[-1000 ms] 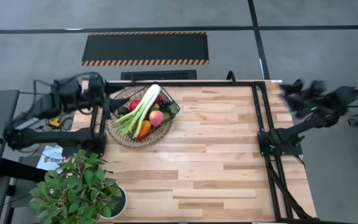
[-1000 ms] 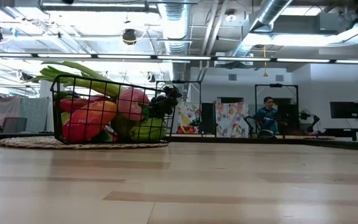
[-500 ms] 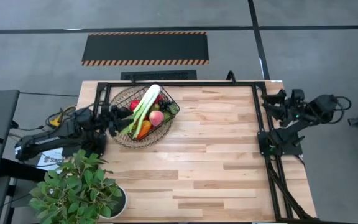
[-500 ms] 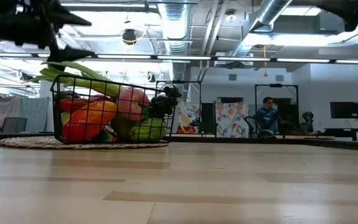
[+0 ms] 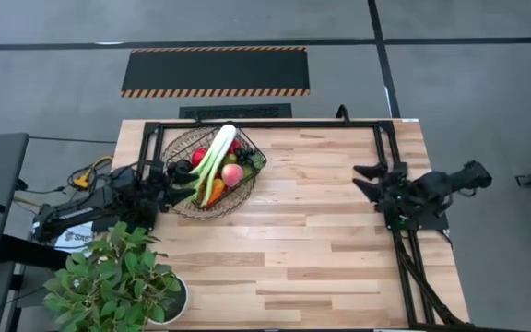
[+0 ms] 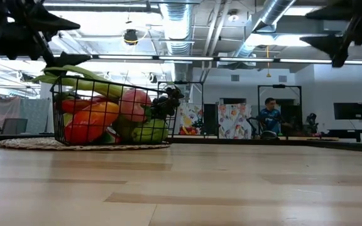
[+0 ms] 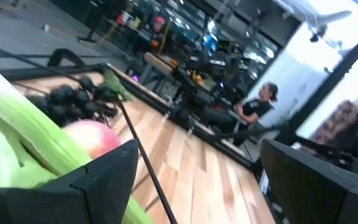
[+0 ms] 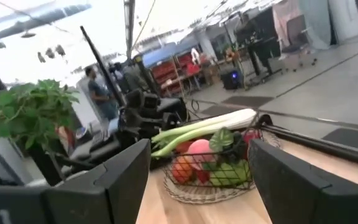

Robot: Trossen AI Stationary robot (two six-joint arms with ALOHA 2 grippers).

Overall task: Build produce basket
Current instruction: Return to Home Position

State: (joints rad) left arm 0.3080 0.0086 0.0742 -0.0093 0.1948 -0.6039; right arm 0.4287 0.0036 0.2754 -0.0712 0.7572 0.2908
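The table [image 5: 312,249] is a light wooden butcher-block top of glued strips, seen whole from above. A black metal frame [image 5: 275,124] runs along its far edge and down both sides. In the far left corner a round woven mat [image 5: 179,208] lies flat on the wood, and the wire basket [image 5: 257,152] stands on it. At the near left corner sits a white pot [image 5: 181,302] with a leafy green plant [image 5: 109,281]. The grain shows bare elsewhere.
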